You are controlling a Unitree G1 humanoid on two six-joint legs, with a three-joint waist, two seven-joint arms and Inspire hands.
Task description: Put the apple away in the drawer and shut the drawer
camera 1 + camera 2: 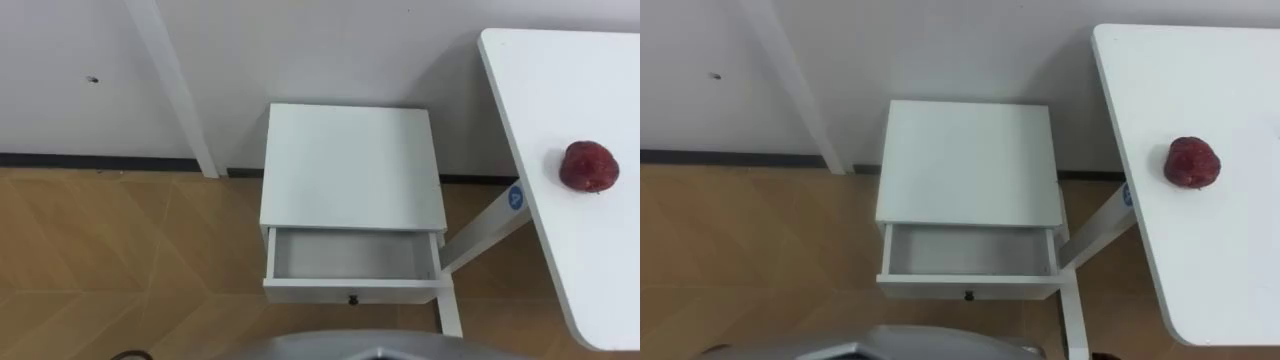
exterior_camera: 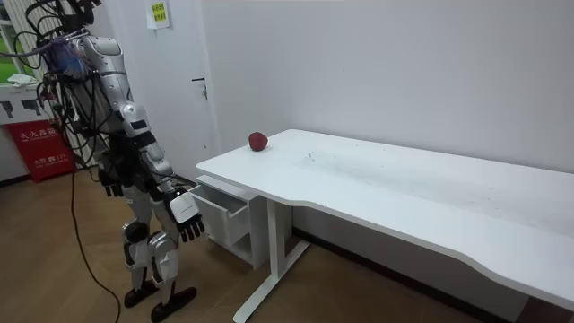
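Observation:
A dark red apple (image 1: pixel 588 166) lies on the white table (image 1: pixel 545 80) to my right, near the table's left edge. Straight ahead stands a small white cabinet (image 1: pixel 350 165) against the wall. Its drawer (image 1: pixel 352 291) is pulled out, with a small dark knob on the front and nothing inside. In the room view I stand a step back from the cabinet with both arms hanging. My right hand (image 2: pixel 186 220) and my left hand (image 2: pixel 112 185) hang at thigh height with relaxed fingers, holding nothing.
The table's slanted white leg (image 1: pixel 487 229) runs down right beside the drawer. A white upright frame (image 1: pixel 172 90) stands on the wall left of the cabinet. Wood floor lies to the left. A red box (image 2: pixel 39 151) sits behind me.

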